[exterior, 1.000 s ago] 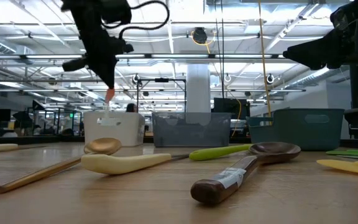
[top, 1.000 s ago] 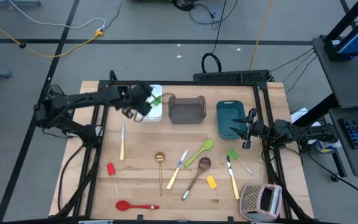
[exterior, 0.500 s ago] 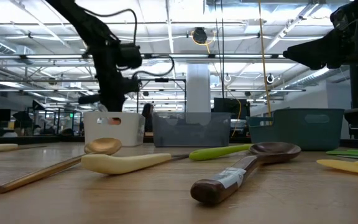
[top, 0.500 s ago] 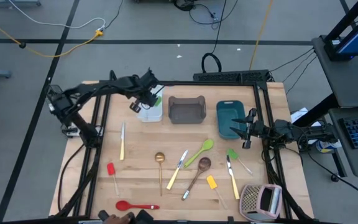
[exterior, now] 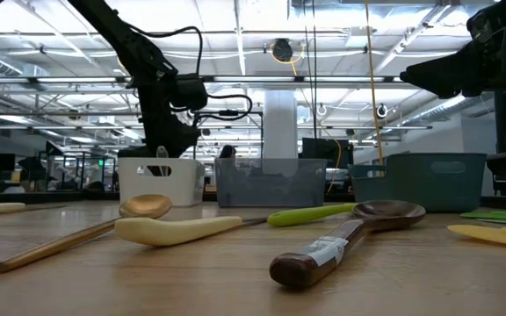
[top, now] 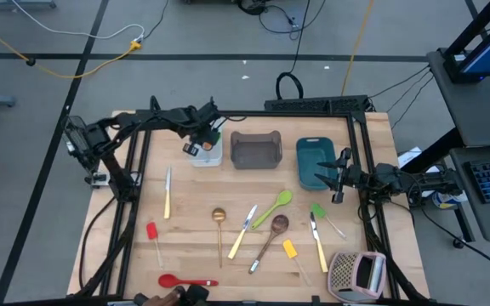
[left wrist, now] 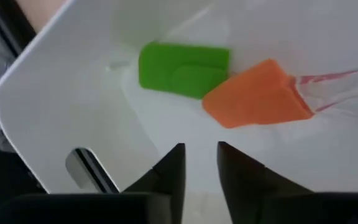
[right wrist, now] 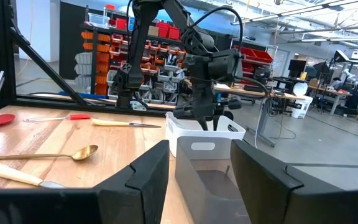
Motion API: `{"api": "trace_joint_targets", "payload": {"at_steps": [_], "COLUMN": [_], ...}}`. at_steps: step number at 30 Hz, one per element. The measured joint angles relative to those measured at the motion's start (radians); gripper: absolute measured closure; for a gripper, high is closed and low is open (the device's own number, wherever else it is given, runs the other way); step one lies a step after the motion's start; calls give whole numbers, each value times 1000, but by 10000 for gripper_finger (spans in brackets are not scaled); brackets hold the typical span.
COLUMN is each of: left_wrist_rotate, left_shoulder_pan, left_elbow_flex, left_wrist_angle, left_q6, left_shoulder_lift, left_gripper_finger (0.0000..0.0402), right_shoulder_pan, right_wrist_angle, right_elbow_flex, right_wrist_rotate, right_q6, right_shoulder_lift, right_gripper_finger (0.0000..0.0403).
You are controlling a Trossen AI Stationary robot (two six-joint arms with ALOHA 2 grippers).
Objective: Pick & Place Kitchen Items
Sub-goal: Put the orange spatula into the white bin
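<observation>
My left gripper (top: pixel 196 144) hangs low over the white tub (top: pixel 208 154) at the table's far left, fingers pointing down into it, open with nothing between them (left wrist: pixel 199 163). On the tub's floor lie an orange spatula (left wrist: pixel 253 102) with a clear handle and a green spatula head (left wrist: pixel 182 68), touching each other. My right gripper (top: pixel 321 179) waits open above the table's right side, by the teal tub (top: pixel 314 161). Several other kitchen items lie flat on the wood: a gold ladle (top: pixel 219 228), a lime spoon (top: pixel 276 206), a brown spoon (top: pixel 270 239) and a red spoon (top: pixel 185 281).
A grey tub (top: pixel 255 150) stands between the white and teal tubs. A cream-handled knife (top: pixel 168 194), a red spatula (top: pixel 154 239), a yellow spatula (top: pixel 292 252) and a green spatula (top: pixel 324 218) lie on the near half. A pink mesh basket sits at the near right corner.
My left gripper has moved toward the far edge and down over the white tub. The orange spatula that hung below it a second ago now lies on the tub's floor, apart from the fingers.
</observation>
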Motion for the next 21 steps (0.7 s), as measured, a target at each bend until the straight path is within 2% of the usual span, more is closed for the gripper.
{"api": "trace_joint_targets", "payload": {"at_steps": [6, 10, 14, 17, 21], "left_wrist_rotate": [-15, -14, -8, 58, 218], "left_shoulder_pan": [-21, -45, -82, -118, -170], "left_elbow_flex": [0, 0, 0, 0, 0], "left_wrist_angle": [-2, -10, -32, -77, -105], "left_q6": [-77, -159, -320, -455, -615], "left_shoulder_lift": [-54, -161, -297, -389, -460], "left_gripper_finger": [254, 250, 250, 250, 250], "right_shoulder_pan": [0, 0, 0, 0, 0], "right_wrist_angle": [0, 0, 0, 0, 0], "right_elbow_flex": [0, 0, 0, 0, 0], "right_wrist_rotate": [0, 0, 0, 0, 0], "right_q6": [2, 3, 3, 3, 3], "right_shoulder_lift": [0, 0, 0, 0, 0], "right_gripper_finger": [238, 238, 238, 238, 238]}}
